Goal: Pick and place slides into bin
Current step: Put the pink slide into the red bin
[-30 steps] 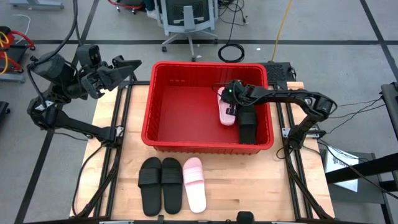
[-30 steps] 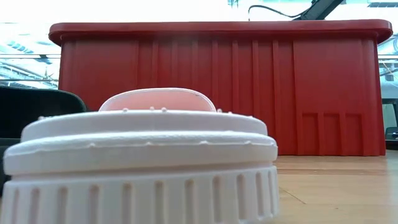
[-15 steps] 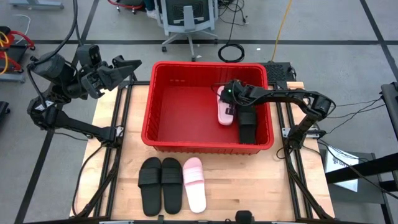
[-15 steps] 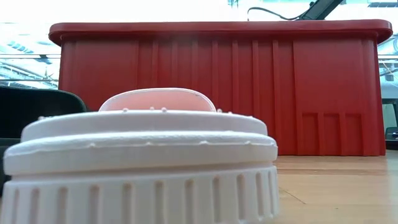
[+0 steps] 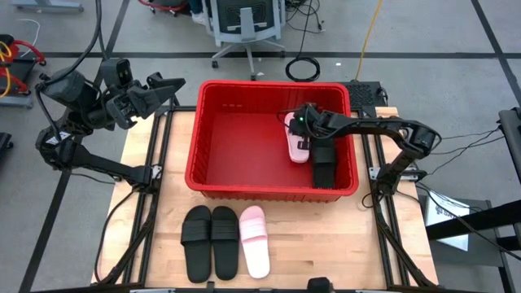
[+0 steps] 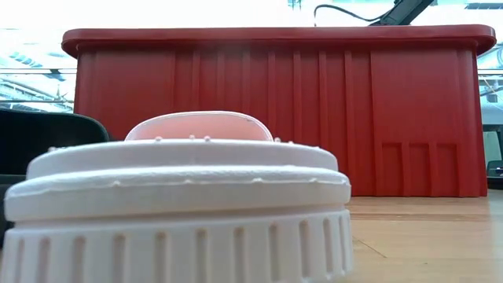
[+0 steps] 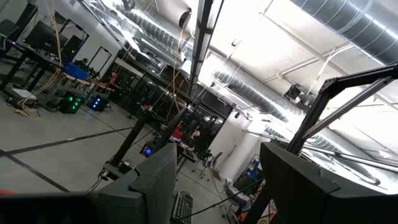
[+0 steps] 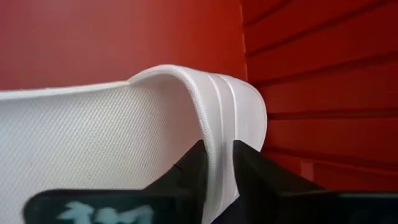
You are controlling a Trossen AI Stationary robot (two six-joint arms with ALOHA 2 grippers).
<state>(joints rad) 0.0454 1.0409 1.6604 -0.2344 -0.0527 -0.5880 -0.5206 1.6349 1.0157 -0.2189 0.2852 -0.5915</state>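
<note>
A: My right hand (image 5: 299,135) is inside the bin (image 5: 213,175), near its right wall, just opening around the end rim of a pale pink slide's sole. In the right wrist view my fingertips (image 8: 194,168) are standing on both sides of that rim, with red wall close behind.

B: Where is the rest of the work lying?

A: One black slide (image 5: 323,163) is already in the bin, just beside the pink one on its right. Three are waiting on the desk (image 5: 350,244) in front of the bin: two black (image 5: 196,242) (image 5: 225,239) and one pale pink (image 5: 255,241), side by side.

B: Long axes?

A: All three are running front to back, toes toward the bin. The pink one in the bin is running roughly the same way, parallel to the bin's right wall.

B: And the left hand?

A: My left hand (image 5: 163,88) is waiting off the desk's far left corner, raised, looking out into the room. Its two fingers (image 7: 155,186) are standing apart, holding nothing.

B: Which arm for the next pair?

A: Judging from here, the remaining three lie toward the desk's near edge, left of centre. The black pair is lying more on the left arm's side; the pink one is nearer the middle. First, though, I am reckoning the right hand needs to finish letting go and lift clear of the bin.
</note>
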